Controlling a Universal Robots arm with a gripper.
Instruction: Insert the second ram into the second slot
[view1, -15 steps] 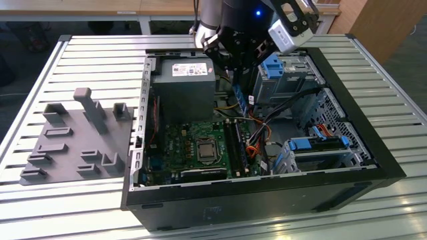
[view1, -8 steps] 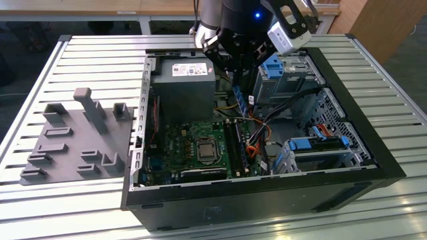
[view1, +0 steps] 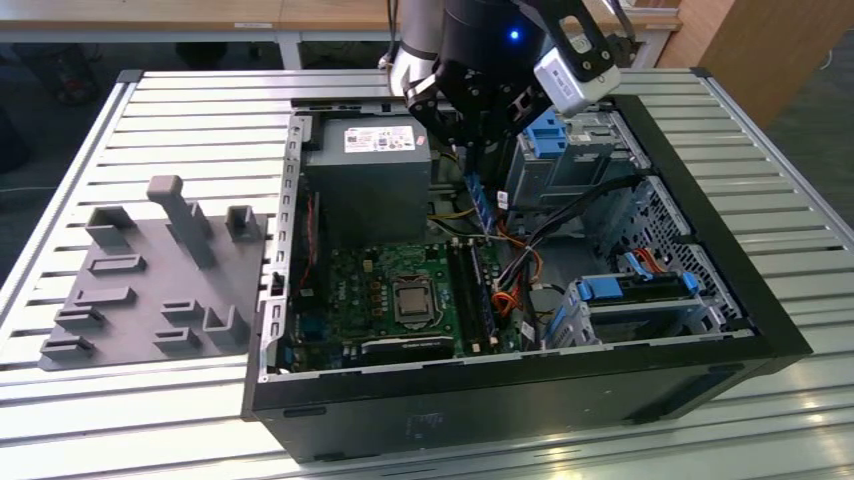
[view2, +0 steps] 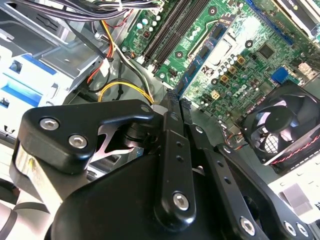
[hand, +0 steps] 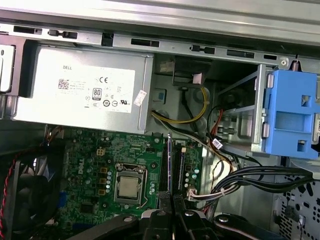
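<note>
Gripper (view2: 172, 103) pinched shut on the second ram (view2: 202, 52), a blue stick projecting from the fingertips toward the motherboard (view2: 250, 60). In the first wrist view the stick hangs edge-on over the memory slots (hand: 181, 167), near the power supply (hand: 80, 90), inside the open computer case (view1: 534, 420).

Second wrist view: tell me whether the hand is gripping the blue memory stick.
Yes, the blue memory stick sticks out from between the closed fingertips of the hand, over the green circuit board.
</note>
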